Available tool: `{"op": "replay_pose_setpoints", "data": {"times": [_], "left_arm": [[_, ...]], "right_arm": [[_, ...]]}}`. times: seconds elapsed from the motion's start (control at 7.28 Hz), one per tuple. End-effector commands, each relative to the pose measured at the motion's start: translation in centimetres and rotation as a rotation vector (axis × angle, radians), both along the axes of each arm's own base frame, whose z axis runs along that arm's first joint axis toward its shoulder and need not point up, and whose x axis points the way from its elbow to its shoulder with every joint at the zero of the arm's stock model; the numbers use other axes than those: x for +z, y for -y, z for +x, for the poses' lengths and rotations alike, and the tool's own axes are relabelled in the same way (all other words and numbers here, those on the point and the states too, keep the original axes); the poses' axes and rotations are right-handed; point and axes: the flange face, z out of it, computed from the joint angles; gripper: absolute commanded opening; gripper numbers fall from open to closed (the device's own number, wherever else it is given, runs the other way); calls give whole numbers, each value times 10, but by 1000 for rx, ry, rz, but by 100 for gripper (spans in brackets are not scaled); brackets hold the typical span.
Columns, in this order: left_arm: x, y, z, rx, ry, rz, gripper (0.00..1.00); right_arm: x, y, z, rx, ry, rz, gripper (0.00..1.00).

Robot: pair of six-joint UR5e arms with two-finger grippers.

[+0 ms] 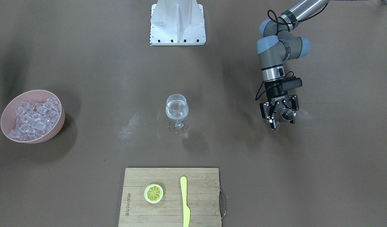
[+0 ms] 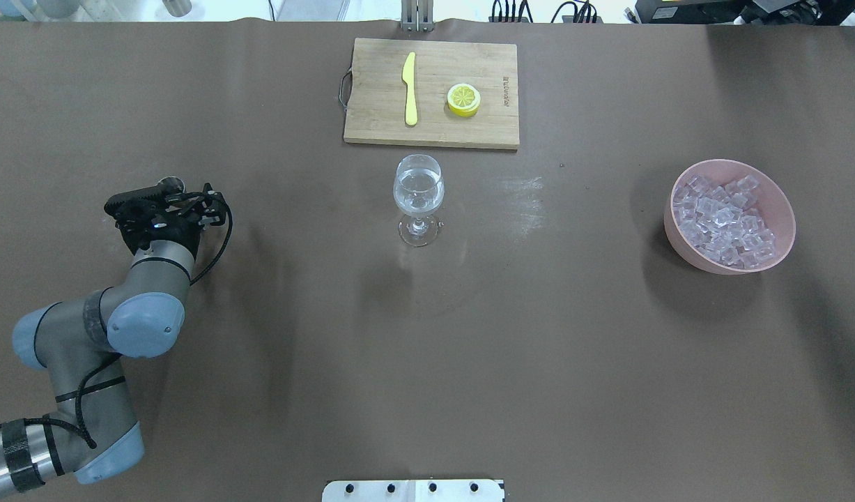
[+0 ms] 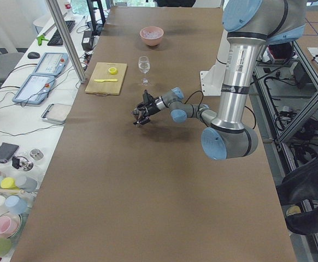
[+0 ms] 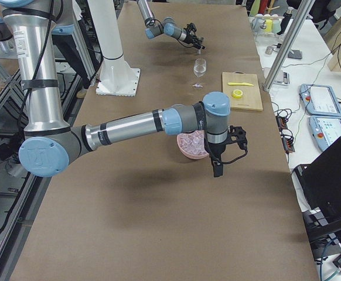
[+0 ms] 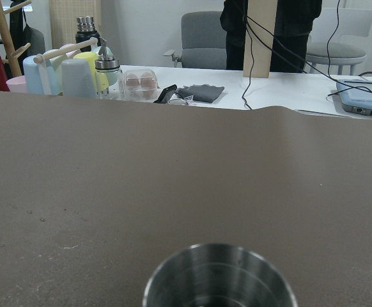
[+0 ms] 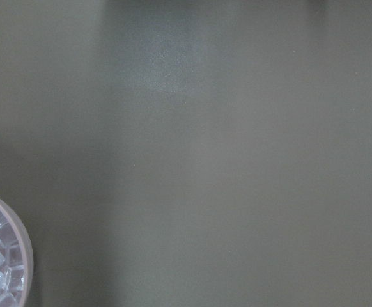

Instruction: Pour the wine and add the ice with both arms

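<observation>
A wine glass (image 1: pixel 177 108) with clear liquid stands upright mid-table, also in the overhead view (image 2: pixel 418 192). My left gripper (image 1: pixel 281 120) is at the robot's left, away from the glass, with its fingers around a small metal cup (image 1: pixel 286 114), which fills the bottom of the left wrist view (image 5: pixel 219 278). The ice (image 1: pixel 34 118) fills a pink bowl (image 1: pixel 59 126) at the robot's right. My right gripper (image 4: pixel 217 171) hangs just beside the bowl (image 4: pixel 188 146); it is open. The right wrist view shows only the bowl's rim (image 6: pixel 23 236), some of the ice and bare table.
A wooden cutting board (image 1: pixel 199 189) lies at the far edge with a lemon slice (image 1: pixel 153 193) and a yellow knife (image 1: pixel 185 201) on it. The white robot base (image 1: pixel 177 22) stands at the near edge. Side tables with clutter flank the far side.
</observation>
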Motion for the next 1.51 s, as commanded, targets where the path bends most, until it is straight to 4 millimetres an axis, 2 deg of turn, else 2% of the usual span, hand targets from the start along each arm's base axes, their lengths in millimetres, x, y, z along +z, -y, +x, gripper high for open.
{"op": "replay_pose_setpoints", "data": {"times": [0.0,0.14,0.27,0.55,1.1,1.37], "left_arm": [[-2,-3,-6,3,-33,16,38],[-3,-3,-6,4,-32,17,15],[-5,-3,-7,6,-32,21,0],[-20,-7,-16,35,-41,65,0],[-70,-14,-31,77,-40,137,0],[-75,-14,-30,79,-47,143,0]], "right_arm": [[-1,1,0,0,0,1,100],[-1,1,-1,-1,0,1,100],[-2,2,0,0,0,3,100],[-3,3,0,0,0,5,100],[-2,4,-1,11,2,-6,100],[-2,4,-1,11,2,-6,100]]}}
